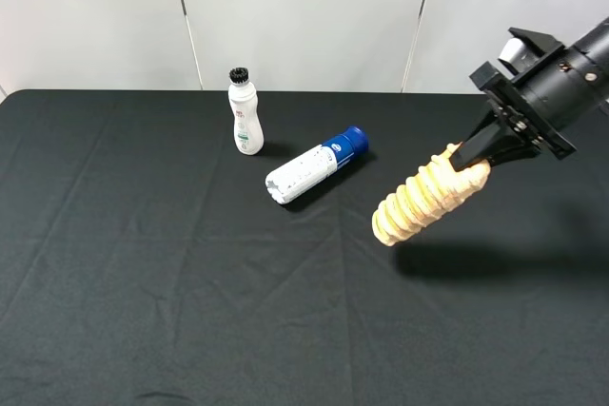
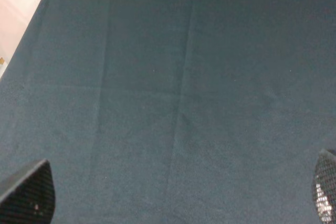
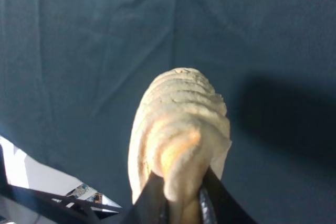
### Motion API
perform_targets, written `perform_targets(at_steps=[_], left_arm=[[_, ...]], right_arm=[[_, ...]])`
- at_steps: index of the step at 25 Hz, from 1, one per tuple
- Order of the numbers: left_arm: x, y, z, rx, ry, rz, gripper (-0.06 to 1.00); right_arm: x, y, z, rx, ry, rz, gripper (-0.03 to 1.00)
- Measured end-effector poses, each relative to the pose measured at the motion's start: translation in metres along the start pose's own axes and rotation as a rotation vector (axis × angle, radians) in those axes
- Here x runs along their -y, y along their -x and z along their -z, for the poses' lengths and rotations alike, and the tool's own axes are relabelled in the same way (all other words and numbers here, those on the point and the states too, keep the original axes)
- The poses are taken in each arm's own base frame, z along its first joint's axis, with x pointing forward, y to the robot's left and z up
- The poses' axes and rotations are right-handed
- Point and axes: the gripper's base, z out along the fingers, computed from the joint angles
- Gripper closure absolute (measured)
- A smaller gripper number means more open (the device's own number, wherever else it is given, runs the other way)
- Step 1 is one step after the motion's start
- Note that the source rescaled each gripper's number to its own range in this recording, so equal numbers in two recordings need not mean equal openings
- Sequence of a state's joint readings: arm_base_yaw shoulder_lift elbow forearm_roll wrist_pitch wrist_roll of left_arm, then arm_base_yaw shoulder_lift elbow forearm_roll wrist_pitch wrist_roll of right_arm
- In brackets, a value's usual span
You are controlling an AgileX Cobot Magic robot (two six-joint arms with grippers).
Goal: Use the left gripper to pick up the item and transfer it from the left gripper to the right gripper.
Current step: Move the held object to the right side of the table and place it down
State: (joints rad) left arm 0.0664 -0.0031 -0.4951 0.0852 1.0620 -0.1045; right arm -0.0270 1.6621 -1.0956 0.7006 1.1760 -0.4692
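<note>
The item, a golden-tan ridged loaf [image 1: 428, 199], hangs in the air over the right side of the black table, tilted down to the left. My right gripper [image 1: 473, 157] is shut on its upper end. In the right wrist view the loaf [image 3: 178, 124] sticks out from between the black fingers [image 3: 152, 198]. My left gripper [image 2: 176, 198] is out of the exterior high view. In the left wrist view only its two fingertips [image 2: 29, 192] show, far apart, with bare dark cloth between them. It is open and holds nothing.
A white black-capped bottle [image 1: 245, 113] stands upright at the back centre-left. A white-and-blue bottle [image 1: 316, 165] lies on its side just right of it. A black cloth [image 1: 143, 263] covers the table. The table's edge shows in the left wrist view [image 2: 21, 9].
</note>
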Motion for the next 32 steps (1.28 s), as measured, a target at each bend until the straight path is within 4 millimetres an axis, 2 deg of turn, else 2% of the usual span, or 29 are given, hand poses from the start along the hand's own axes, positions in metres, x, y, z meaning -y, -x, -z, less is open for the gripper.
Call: perform_targets(at_steps=[7,15,16,17,19,21,22,25,30,32], left_arm=[[0.000,0.000,0.000,0.000,0.000,0.000,-0.03],[0.000,0.000,0.000,0.000,0.000,0.000,-0.03],[0.000,0.000,0.000,0.000,0.000,0.000,-0.03],[0.000,0.000,0.000,0.000,0.000,0.000,-0.03],[0.000,0.000,0.000,0.000,0.000,0.000,-0.03],[0.000,0.000,0.000,0.000,0.000,0.000,-0.03],[0.000,0.000,0.000,0.000,0.000,0.000,-0.03],[0.000,0.000,0.000,0.000,0.000,0.000,-0.03],[0.000,0.000,0.000,0.000,0.000,0.000,-0.03],[0.000,0.000,0.000,0.000,0.000,0.000,-0.03]], right_arm=[[0.014,0.023,-0.014,-0.044,0.007,-0.017,0.97],[0.025,0.028,-0.026,-0.081,-0.006,-0.042,0.95],[0.027,0.028,-0.026,-0.081,-0.016,-0.041,0.89],[0.028,0.028,-0.026,-0.079,-0.028,-0.040,0.76],[0.030,0.029,-0.026,-0.074,-0.052,-0.052,0.33],[0.031,0.028,-0.026,-0.078,-0.066,-0.078,0.11],[0.031,0.029,-0.026,-0.074,-0.070,-0.086,0.05],[0.032,0.030,-0.026,-0.054,-0.080,-0.096,-0.01],[0.033,0.032,-0.025,-0.045,-0.091,-0.095,-0.03],[0.030,0.035,-0.018,-0.034,-0.112,-0.075,-0.03]])
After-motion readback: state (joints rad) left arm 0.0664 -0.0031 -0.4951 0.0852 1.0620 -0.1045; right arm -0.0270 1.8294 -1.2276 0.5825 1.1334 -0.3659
